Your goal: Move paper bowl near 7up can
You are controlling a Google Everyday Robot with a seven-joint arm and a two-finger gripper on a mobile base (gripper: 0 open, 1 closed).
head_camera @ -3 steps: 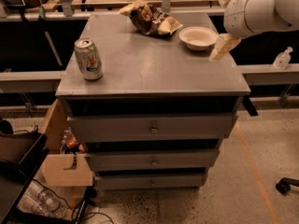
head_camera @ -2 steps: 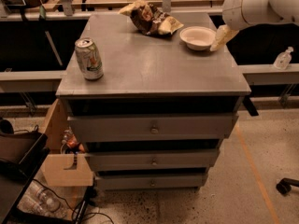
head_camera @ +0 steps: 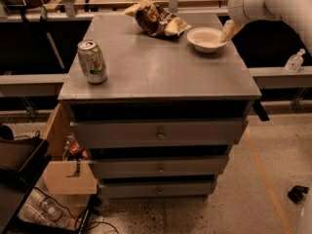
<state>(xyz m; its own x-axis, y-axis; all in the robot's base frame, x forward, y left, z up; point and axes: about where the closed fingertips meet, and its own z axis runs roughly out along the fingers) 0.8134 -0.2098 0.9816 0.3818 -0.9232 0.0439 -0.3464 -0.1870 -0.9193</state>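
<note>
The paper bowl sits upright at the back right of the grey worktop, just right of a crumpled brown and yellow snack bag. The 7up can stands upright near the left front edge, well apart from the bowl. The tool is at the bowl's right rim, its pale tip pointing down and left and seeming to touch the rim; how far open it is, or whether it grips anything, cannot be told. The thick white arm reaches in from the upper right corner, angled down toward the bowl. Compared with 1 second ago, the tool has shifted from beside the bowl's front right toward the rim. Bowl, can and bag lie where they were.
</note>
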